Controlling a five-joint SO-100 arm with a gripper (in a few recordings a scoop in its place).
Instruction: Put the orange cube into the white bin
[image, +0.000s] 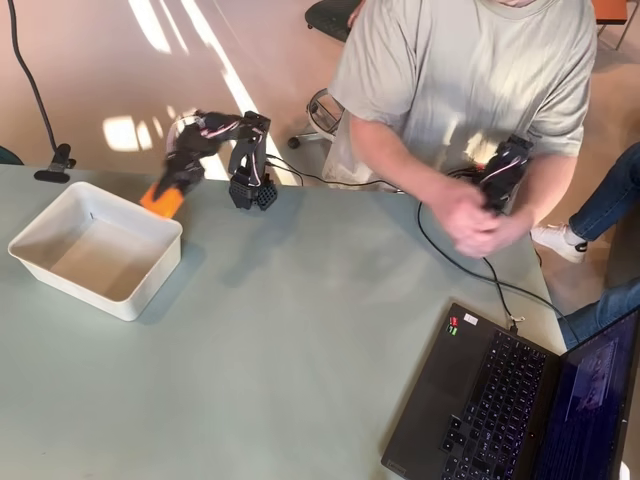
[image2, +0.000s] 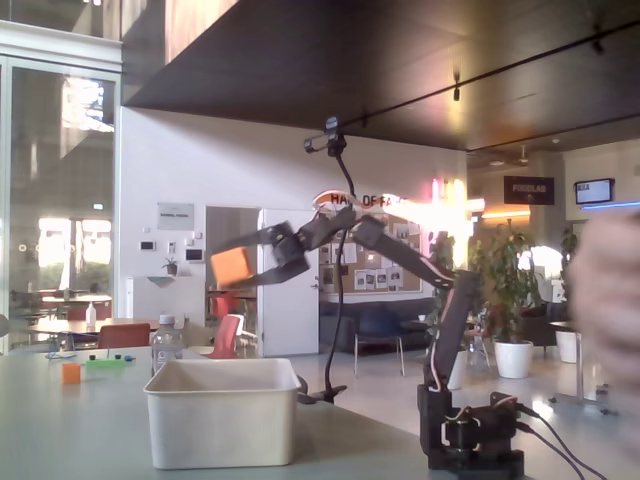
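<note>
The gripper (image2: 237, 265) is clamped on the orange cube (image2: 232, 267), which hangs in the air between its 2 fingers, well above the table (image: 300, 330). What the release turns on is where the cube sits against the white bin (image: 95, 250). In the overhead view the cube (image: 162, 198) lies over the bin's far right corner, right at the rim and not over the middle of the floor. In the fixed view it hangs high over the bin (image2: 222, 412), above its middle part, so the 2 views together put it at the far edge of the opening (a drop here looks chancy; it could clip the rim).

The bin's long axis runs from near left to far right in the overhead view, so its open floor lies left of and nearer than the cube.

The arm is stretched out from its base (image: 252, 190) toward the left, upper links raised in an arch and the forearm sloping gently down to the gripper (image: 172, 188).
</note>
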